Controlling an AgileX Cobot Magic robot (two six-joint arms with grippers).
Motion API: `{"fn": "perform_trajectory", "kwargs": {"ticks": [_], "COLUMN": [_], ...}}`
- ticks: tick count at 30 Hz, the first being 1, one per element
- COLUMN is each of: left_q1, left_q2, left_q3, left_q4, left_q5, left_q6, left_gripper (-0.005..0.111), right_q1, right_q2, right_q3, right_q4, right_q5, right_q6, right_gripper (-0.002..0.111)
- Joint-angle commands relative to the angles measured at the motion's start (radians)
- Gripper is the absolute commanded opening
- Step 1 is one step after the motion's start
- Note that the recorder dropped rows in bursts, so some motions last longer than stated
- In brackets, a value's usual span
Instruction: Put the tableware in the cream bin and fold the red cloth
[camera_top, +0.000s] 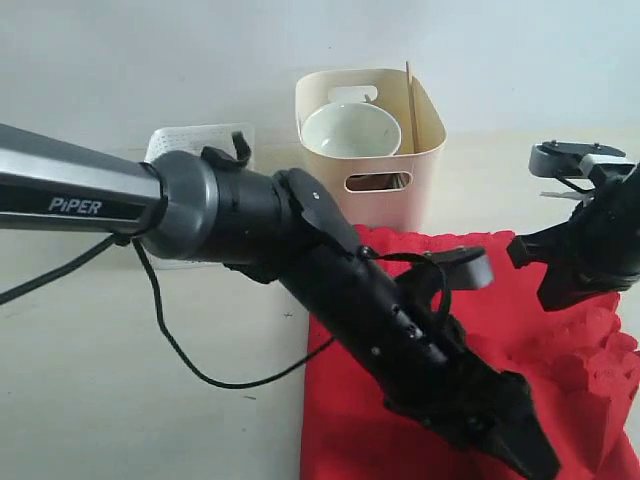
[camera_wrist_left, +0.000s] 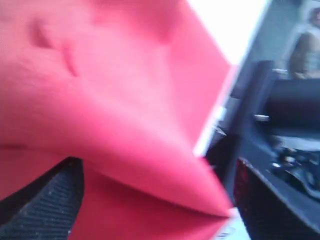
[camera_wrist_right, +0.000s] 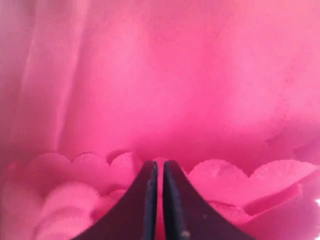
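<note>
Surface (camera_top: 100, 380): pale cream, matt. Behind it is a plain off-white wall (camera_top: 120, 60).

The cream bin (camera_top: 400, 205) stands at the back of the surface, near the wall. A white bowl (camera_top: 350, 130) leans inside it. A wooden chopstick (camera_top: 410, 95) stands upright against its inner wall, the tip above the rim.

A white lattice basket (camera_top: 195, 140) sits just beside the bin, partly hidden by the left arm.

The red cloth (camera_top: 360, 420) lies in front of the bin, its back edge near the bin's foot. The cloth is flat under the left arm and rumpled toward the right arm.

Left gripper (camera_wrist_left: 155, 200): jaws spread wide, with a folded corner of the cloth between the pads. Contact cannot be told.

Right gripper (camera_wrist_right: 161, 167): jaws pressed almost together, empty, above the cloth's scalloped hem. Red shows in the slit.
</note>
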Motion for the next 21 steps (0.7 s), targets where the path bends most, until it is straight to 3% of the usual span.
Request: {"fn": "perform_trajectory", "kwargs": {"ticks": [1,5,9,14,18,21], "left_q1": [-0.052,-0.082,-0.087,-0.041,0.024,0.064], "left_q2": [-0.008,-0.015,-0.017,-0.056,-0.124,-0.177], "left_q3": [0.002,0.002,0.002,0.002,0.003,0.003], "left_q4": [-0.245,-0.256,-0.186,-0.035,0.138,0.276], "left_q5": [0.166,0.277,0.288,0.208,0.119,0.051], "left_q6": [0.253,0.299,0.257,0.134,-0.023,-0.167], "left_gripper": [0.078,0.078,0.076,0.059,0.054,0.054], "right_q1": [0.000,0.000,0.000,0.000,0.000,-0.002], "right_q2": [-0.002,-0.002,-0.002,-0.002,-0.002,-0.002], "right_q3": [0.005,0.005,0.005,0.005,0.005,0.005], "right_q4": [-0.158,-0.266,-0.283,-0.283,-0.283,-0.295], "right_q5": [-0.043,-0.047,-0.047,-0.036,-0.020,0.001], "right_q6": [0.156,0.272,0.283,0.296,0.296,0.296], "right_gripper": [0.007,0.007,0.007,0.008,0.025,0.045]}}
